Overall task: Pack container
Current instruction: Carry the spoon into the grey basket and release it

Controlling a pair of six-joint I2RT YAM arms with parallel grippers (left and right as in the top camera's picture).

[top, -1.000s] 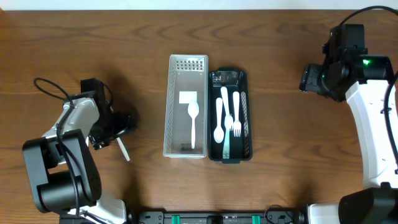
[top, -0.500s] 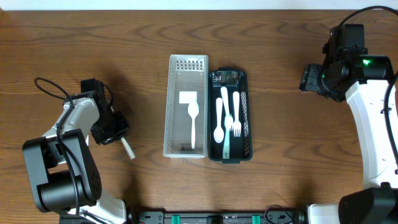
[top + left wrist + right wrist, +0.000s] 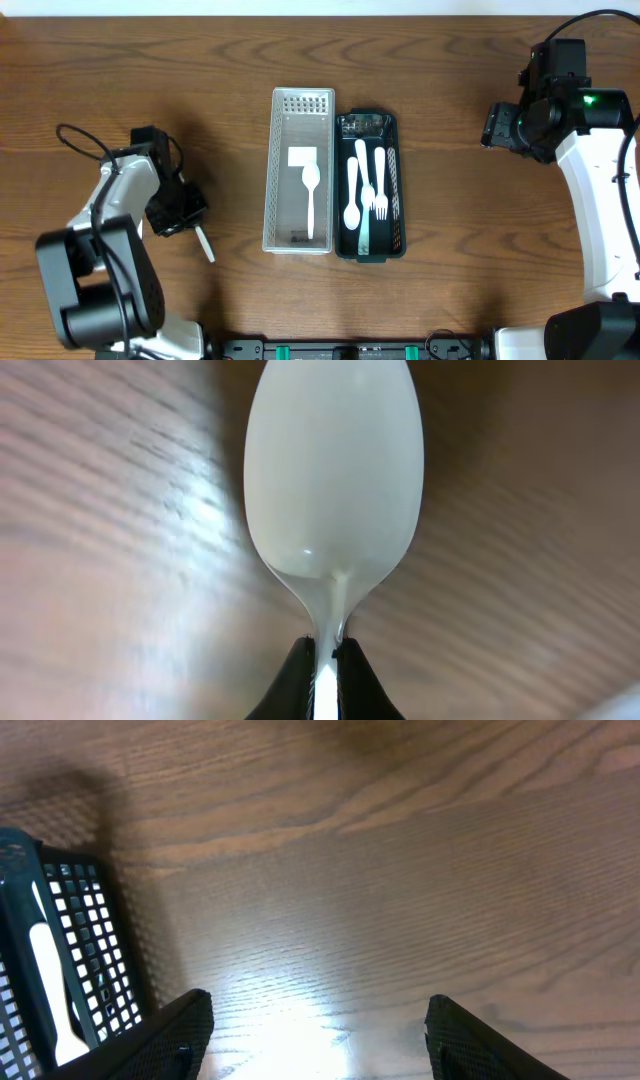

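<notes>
A white plastic spoon [image 3: 203, 243] lies at the left of the table with my left gripper [image 3: 188, 218] shut on its handle. In the left wrist view the spoon's bowl [image 3: 333, 470] fills the frame over the wood, and the black fingertips [image 3: 295, 675] pinch its neck. A pale grey basket [image 3: 272, 170] in the middle holds one white spoon [image 3: 311, 195] and a white label. Against its right side, a dark green basket [image 3: 399, 180] holds white spoons and a fork [image 3: 380, 185]. My right gripper [image 3: 497, 128] hovers open at the far right, its jaws [image 3: 320, 1010] wide over bare wood.
The dark basket's mesh corner [image 3: 70, 940] shows at the left edge of the right wrist view, a white handle [image 3: 48, 975] inside it. A black cable [image 3: 80, 140] loops beside the left arm. Bare wood lies between the left gripper and the baskets.
The left gripper's jaws closed on the spoon's handle, and the gripper shifted slightly up. The right arm has not moved.
</notes>
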